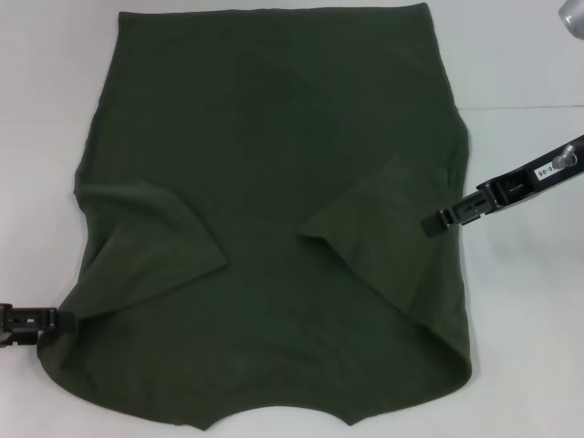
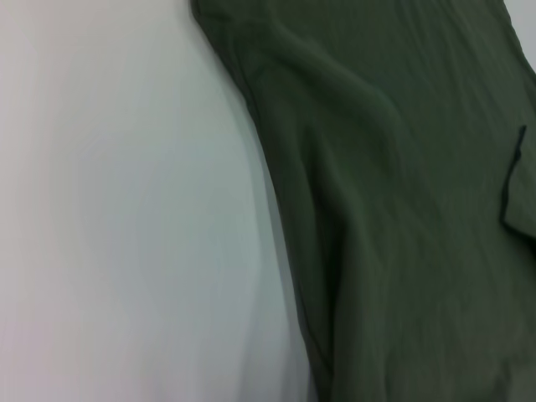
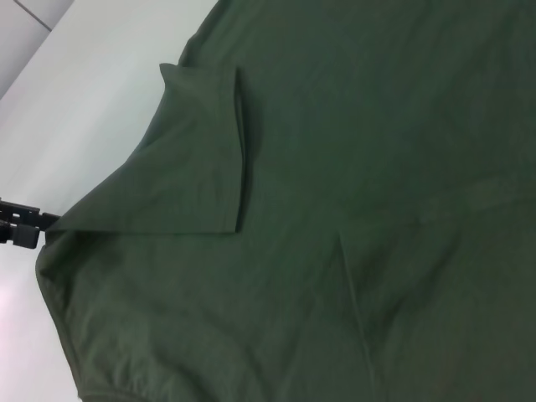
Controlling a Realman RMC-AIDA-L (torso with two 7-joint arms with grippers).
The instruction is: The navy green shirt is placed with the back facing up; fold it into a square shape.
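The navy green shirt lies flat on the white desk, filling mid-frame, both sleeves folded inward. The left pincer, lower left, is open at its edge; the right pincer looks closed at the right edge. Carry both sides inward together, keeping the creases parallel.

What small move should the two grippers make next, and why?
Probably draw both side edges further inward. The navy green shirt lies plain side up on the white table, both sleeves already folded in. The left gripper is at its left edge and the right gripper over its right edge, yet the body remains wide.
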